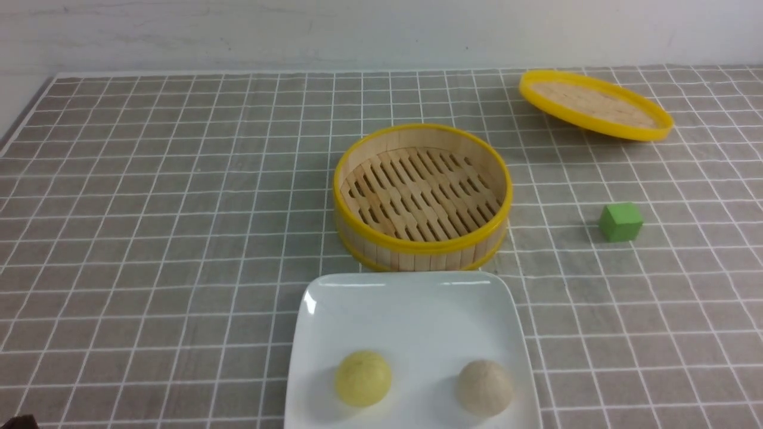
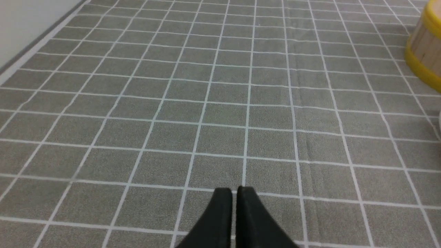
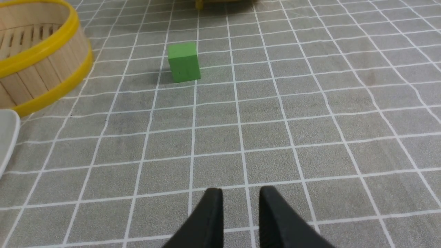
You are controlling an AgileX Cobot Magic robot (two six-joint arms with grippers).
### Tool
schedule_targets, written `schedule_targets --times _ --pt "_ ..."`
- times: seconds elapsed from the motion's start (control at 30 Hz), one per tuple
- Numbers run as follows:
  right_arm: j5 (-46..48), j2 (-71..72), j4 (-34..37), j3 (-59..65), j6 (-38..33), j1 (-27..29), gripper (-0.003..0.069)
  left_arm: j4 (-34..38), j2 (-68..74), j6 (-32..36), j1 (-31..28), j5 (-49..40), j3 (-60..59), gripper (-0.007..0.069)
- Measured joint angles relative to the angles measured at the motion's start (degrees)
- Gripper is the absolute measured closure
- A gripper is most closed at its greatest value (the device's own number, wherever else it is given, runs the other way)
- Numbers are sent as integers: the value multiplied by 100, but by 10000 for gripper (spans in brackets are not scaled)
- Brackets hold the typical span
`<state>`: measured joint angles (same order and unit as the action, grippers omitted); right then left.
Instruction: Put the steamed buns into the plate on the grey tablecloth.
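Note:
The pale yellow steamed bun and the off-white beige steamed bun lie side by side on the near part of the white square plate. The plate rests on the grey tablecloth. Its corner shows in the right wrist view. Neither gripper is in the front view. My left gripper is shut and empty, low over bare cloth left of the plate. My right gripper has its jaws a little apart and empty, over bare cloth right of the plate.
The round bamboo steamer basket stands empty just behind the plate and also shows in both wrist views. A green cube sits right of it. The yellow-rimmed lid lies at the back right.

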<state>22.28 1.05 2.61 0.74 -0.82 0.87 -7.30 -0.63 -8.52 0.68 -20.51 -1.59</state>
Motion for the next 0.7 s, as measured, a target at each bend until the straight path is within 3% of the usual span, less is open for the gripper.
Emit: schedule_targets --times 0.27,0.5,0.7 --pt "0 0 0 0 0 0 474 -65 0 0 143 -25 5 577" --pt "0 0 0 0 0 0 461 -65 0 -7 -331 -30 5 571" --pt "0 0 0 0 0 0 454 -88 0 -7 -193 -36 5 570"
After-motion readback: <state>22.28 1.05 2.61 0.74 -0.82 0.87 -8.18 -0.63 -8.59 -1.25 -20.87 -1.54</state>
